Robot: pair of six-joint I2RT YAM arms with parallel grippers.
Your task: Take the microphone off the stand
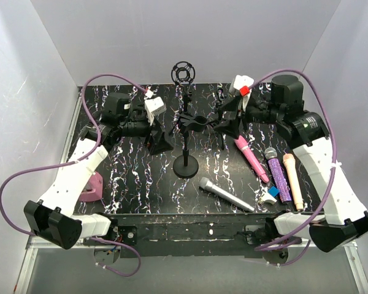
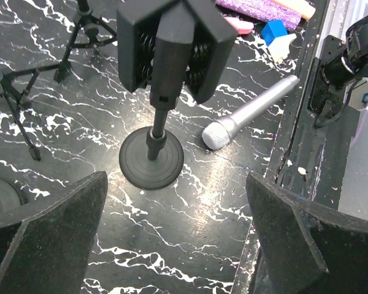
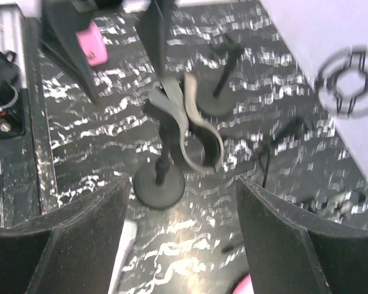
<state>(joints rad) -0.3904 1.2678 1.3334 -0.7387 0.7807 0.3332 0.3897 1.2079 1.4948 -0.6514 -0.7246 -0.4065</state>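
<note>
The silver microphone lies flat on the counter, just to the near right of the stand and its round base. Its mesh head points toward the base and its tail toward the near right. The stand's clip looks empty both from above and from the left wrist. I judge the removal itself done, with only a clean retreat left.

Both pincers are released and carry nothing. The left pincer is spread wide, and its wrist view shows the post and base between its fingers; from above it hangs just left of the clip. The right pincer is also spread, just right of the clip. Its wrist view is smeared, so fine detail there is lost.

The likeliest trouble is a sideways brush. Each pincer sits close beside the clip at the top of a slim post, so a careless withdrawal could tip the stand. It might then fall onto the microphone or into a tripod stand crowded nearby on the far side.

The microphone is round-bodied and unrestrained. A nudge from a falling stand or a low-swinging finger could roll it toward the counter's near edge, or into the pink microphone on the right.
</note>
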